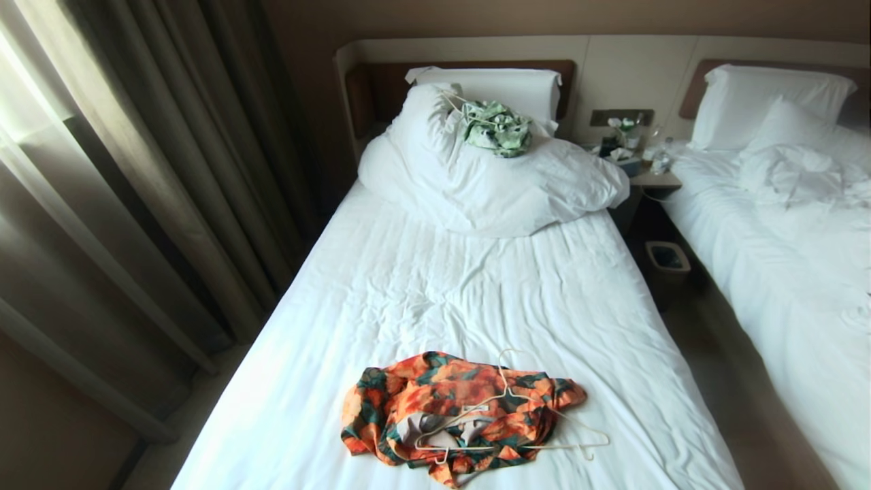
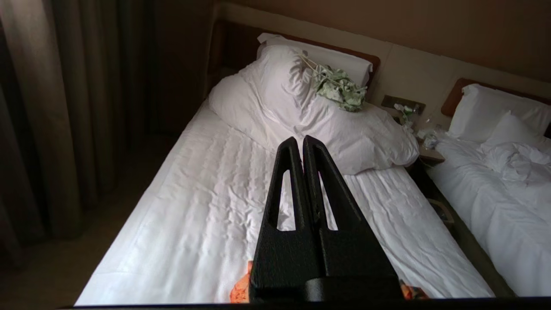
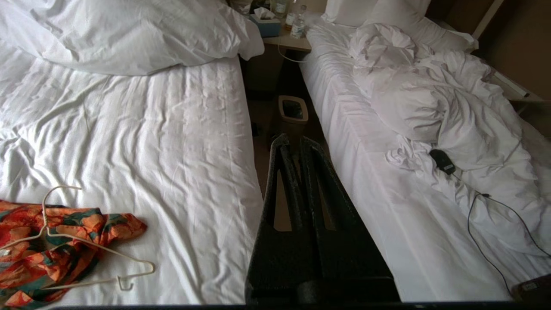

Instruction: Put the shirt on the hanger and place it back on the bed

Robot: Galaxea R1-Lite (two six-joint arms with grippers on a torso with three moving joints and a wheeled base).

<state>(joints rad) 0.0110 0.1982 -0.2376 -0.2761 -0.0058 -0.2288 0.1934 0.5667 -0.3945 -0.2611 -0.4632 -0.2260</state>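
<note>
The shirt (image 1: 456, 415), orange flowers on dark green, lies crumpled on the near end of the bed (image 1: 442, 292). The cream wire hanger (image 1: 505, 388) lies across it, hook pointing toward the pillows and its right end sticking out onto the sheet. Whether the hanger sits inside the shirt I cannot tell. Neither arm shows in the head view. My left gripper (image 2: 300, 140) hangs shut and empty above the bed (image 2: 206, 206), with a scrap of shirt (image 2: 241, 288) below it. My right gripper (image 3: 292, 140) is shut and empty over the gap between the beds, right of the shirt (image 3: 51, 249) and hanger (image 3: 44, 215).
A bundled white duvet (image 1: 476, 184) and a green-and-white garment (image 1: 497, 129) fill the head of the bed. Curtains (image 1: 136, 204) stand at the left. On the right are a nightstand (image 1: 646, 178), a waste bin (image 1: 667, 262) and a second bed (image 1: 782, 238) carrying a black device with cable (image 3: 442, 161).
</note>
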